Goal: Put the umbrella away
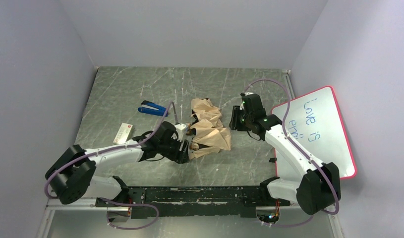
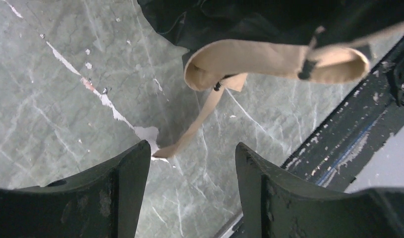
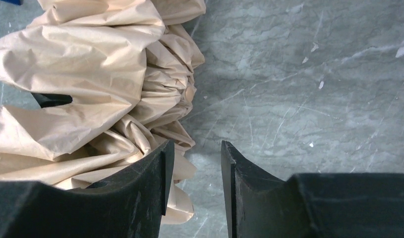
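The umbrella (image 1: 209, 128) lies crumpled in the middle of the table, cream-beige fabric with black lining showing. My left gripper (image 1: 189, 147) is at its near-left edge and my right gripper (image 1: 232, 121) at its right edge. In the left wrist view the left gripper (image 2: 192, 145) stands open over bare table. A beige strap (image 2: 200, 116) hangs from a fabric fold (image 2: 269, 59) down toward the left finger. In the right wrist view the right gripper (image 3: 197, 144) is open, with the umbrella fabric (image 3: 90, 74) bunched beside and behind its left finger and only table in the gap.
A blue stapler (image 1: 152, 108) lies left of the umbrella, beyond it. A small white box (image 1: 124, 133) sits further left. A pink-rimmed whiteboard (image 1: 318, 126) leans at the right wall. A black rail (image 1: 200, 194) runs along the near edge (image 2: 338, 144). Walls close in on three sides.
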`<action>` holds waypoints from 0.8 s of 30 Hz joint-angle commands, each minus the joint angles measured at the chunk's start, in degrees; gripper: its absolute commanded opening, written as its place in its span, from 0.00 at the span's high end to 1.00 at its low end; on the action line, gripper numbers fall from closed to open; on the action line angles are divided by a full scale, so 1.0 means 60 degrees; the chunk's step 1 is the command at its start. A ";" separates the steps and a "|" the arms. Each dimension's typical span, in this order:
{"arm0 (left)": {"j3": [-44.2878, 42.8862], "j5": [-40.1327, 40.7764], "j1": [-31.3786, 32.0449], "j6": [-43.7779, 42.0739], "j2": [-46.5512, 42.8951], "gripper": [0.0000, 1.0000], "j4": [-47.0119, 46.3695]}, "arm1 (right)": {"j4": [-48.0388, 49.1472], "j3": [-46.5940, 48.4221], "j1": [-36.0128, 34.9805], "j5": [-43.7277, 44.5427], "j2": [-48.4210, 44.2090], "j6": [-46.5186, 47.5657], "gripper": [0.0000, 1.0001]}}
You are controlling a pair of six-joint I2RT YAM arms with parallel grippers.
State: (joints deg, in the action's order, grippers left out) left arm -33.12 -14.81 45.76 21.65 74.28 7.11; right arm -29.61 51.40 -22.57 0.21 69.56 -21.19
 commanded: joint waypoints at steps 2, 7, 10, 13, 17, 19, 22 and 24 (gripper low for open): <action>-0.0583 0.0748 0.0245 -0.0429 0.0925 0.33 -0.0780 | -0.0098 -0.0085 -0.0009 -0.0376 -0.0211 0.0113 0.56; -0.0705 0.0545 0.0336 -0.0613 0.1547 0.38 -0.1096 | -0.0076 -0.0165 -0.0003 -0.0445 -0.0274 0.0119 0.56; -0.0732 0.0359 0.0453 -0.0559 0.1836 0.46 -0.1113 | -0.0050 -0.0244 -0.0011 -0.0508 -0.0312 0.0108 0.56; -0.0690 0.0205 0.0618 -0.0412 0.1872 0.59 -0.1116 | -0.0043 -0.0307 -0.0006 -0.0624 -0.0467 0.0090 0.56; -0.0262 0.0117 0.0853 -0.0034 0.1586 0.77 -0.1113 | 0.0125 -0.0349 0.0003 -0.1046 -0.0919 0.0215 0.55; -0.0037 0.0148 0.0908 0.0194 0.1379 0.85 -0.1114 | 0.0239 -0.0348 -0.0010 -0.1204 -0.1256 0.0366 0.55; 0.0267 0.0608 0.0914 0.0702 0.0890 0.95 -0.0966 | 0.0302 -0.0295 -0.0004 -0.1308 -0.1754 0.0556 0.54; 0.0385 0.0952 0.0903 0.1018 0.0497 0.95 -0.0744 | 0.0368 -0.0254 -0.0018 -0.1512 -0.2049 0.0759 0.54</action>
State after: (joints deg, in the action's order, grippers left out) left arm -32.40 -12.49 50.89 23.35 81.56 1.93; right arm -29.41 49.45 -22.57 -6.00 60.80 -19.44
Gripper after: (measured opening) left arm 0.060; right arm 0.456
